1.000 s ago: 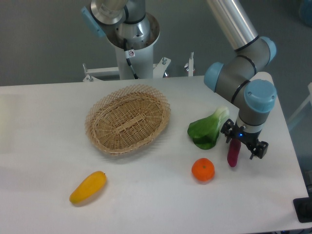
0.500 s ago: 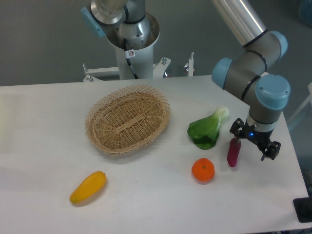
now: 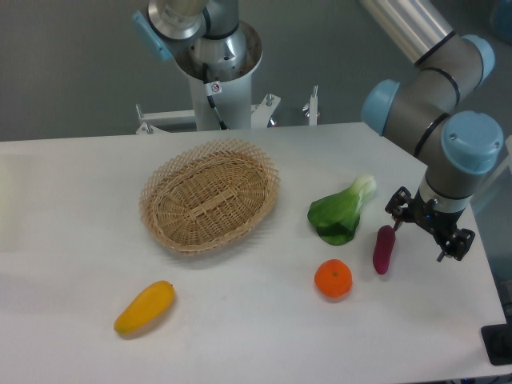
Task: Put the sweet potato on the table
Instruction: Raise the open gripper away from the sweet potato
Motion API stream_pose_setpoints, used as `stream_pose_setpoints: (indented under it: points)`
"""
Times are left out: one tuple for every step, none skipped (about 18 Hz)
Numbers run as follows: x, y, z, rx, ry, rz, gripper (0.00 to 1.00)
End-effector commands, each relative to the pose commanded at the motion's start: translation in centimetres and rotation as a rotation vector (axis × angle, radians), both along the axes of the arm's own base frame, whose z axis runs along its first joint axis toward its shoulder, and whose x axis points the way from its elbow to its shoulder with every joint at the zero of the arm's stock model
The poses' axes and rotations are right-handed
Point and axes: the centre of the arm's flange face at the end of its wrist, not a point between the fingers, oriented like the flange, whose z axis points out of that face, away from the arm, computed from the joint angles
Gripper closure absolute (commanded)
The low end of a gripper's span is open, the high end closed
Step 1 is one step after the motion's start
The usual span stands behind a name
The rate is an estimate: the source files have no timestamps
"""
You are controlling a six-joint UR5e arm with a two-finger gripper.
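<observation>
The purple-magenta sweet potato (image 3: 383, 249) lies on the white table (image 3: 240, 320), right of the orange and below the bok choy. My gripper (image 3: 427, 234) hangs open and empty just to the right of the sweet potato, a little apart from it and raised well above the tabletop. One dark finger (image 3: 396, 216) is near the tuber's upper end without gripping it.
A round orange (image 3: 333, 278) sits left of the sweet potato. A green bok choy (image 3: 342, 210) lies above it. An oval wicker basket (image 3: 210, 194) stands mid-table. A yellow mango-like fruit (image 3: 144, 307) lies at the front left. The table's right edge is close to the gripper.
The gripper moved right and up, away from the sweet potato. The sweet potato still rests on the table.
</observation>
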Motion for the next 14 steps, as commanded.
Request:
stream_pose_setpoints:
  points:
    - [0.18, 0.26, 0.00, -0.002, 0.001, -0.010, 0.00]
    - [0.21, 0.35, 0.07, -0.003, 0.003, -0.015, 0.00]
    - [0.31, 0.41, -0.02, -0.006, 0.001, -0.016, 0.00]
    - [0.29, 0.42, -0.12, -0.006, 0.000, -0.016, 0.00]
    - [0.33, 0.37, -0.09, -0.009, 0.001, -0.016, 0.00]
    - [0.37, 0.47, -0.20, -0.010, 0.000, -0.017, 0.00]
    - [0.52, 0.74, -0.29, -0.011, 0.000, -0.022, 0.00]
    - [0.62, 0.82, -0.37, -0.012, -0.001, -0.023, 0.00]
    - [0.60, 0.83, -0.48, -0.012, -0.002, -0.023, 0.00]
    - [0.65, 0.80, -0.44, -0.012, -0.002, -0.023, 0.00]
    - [0.65, 0.80, -0.44, -0.012, -0.002, -0.023, 0.00]
    - [0.68, 0.79, -0.52, -0.013, -0.004, -0.023, 0.00]
    - [0.69, 0.78, -0.57, -0.013, -0.004, -0.023, 0.00]
    - [0.72, 0.77, -0.65, -0.014, -0.005, -0.023, 0.00]
